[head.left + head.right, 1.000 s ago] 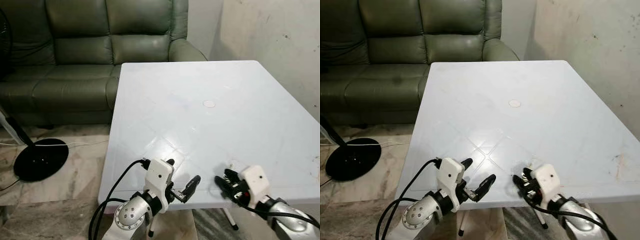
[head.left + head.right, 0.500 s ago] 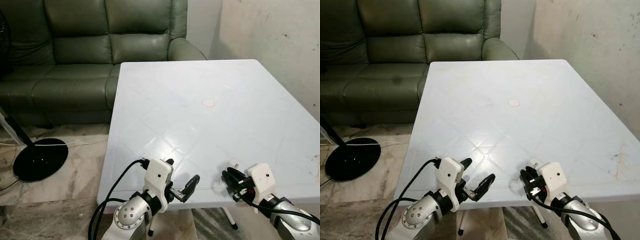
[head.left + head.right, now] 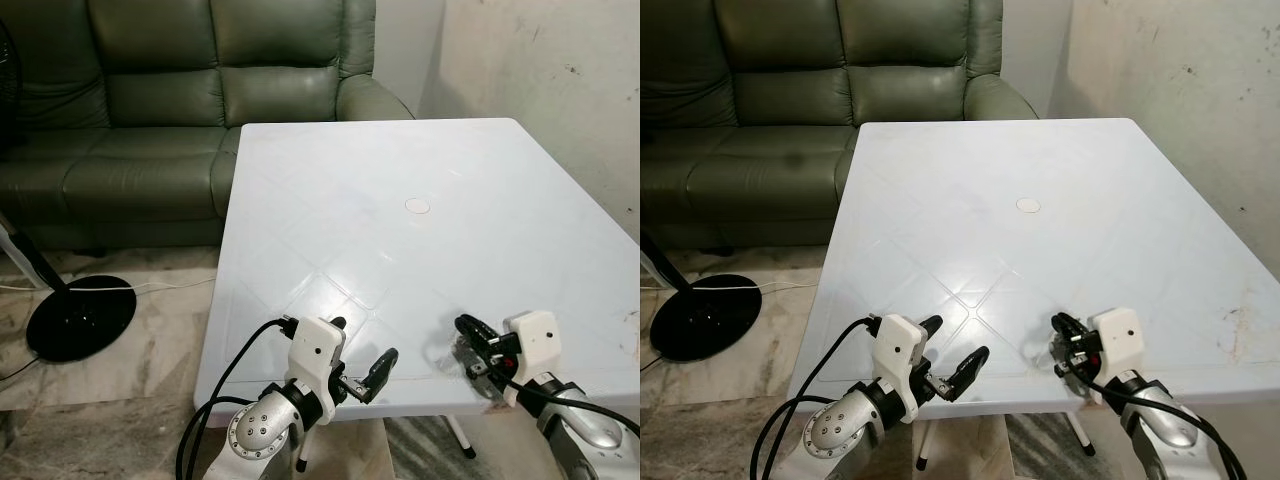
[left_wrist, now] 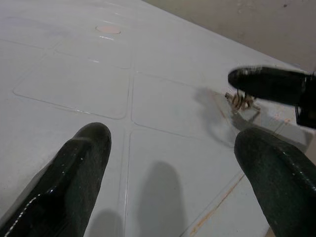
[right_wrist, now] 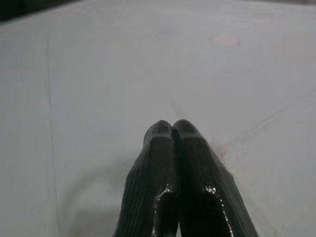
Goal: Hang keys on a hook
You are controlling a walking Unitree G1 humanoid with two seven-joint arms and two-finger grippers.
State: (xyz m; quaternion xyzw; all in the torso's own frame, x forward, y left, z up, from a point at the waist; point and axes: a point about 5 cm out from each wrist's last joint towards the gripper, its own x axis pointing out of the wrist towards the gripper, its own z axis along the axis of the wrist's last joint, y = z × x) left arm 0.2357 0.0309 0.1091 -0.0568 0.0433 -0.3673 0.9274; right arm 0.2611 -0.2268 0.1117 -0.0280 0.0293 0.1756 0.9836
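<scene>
White plastic table (image 3: 420, 160) fills most of the head views, with a dark green sofa (image 3: 190, 90) beyond its far edge, a bare wall past its right edge and a black fan base (image 3: 80, 317) on the floor off its left side.

Both grippers sit at the table's near edge. The right gripper (image 3: 470, 338) has its two fingers (image 5: 173, 148) pressed together tip to tip. In the left wrist view a small brownish bunch, which I take to be the keys (image 4: 240, 101), hangs just under the tip of that right finger, touching or nearly touching the tabletop (too small to tell which). It looks pinched between the closed fingers.

The left gripper (image 3: 358, 358) hovers near the same edge with its fingers spread wide and nothing between them. The keys lie ahead of it and off towards the right arm, well apart from its tips.

So the right arm is the nearer one, by far. I can make out no hook.
</scene>
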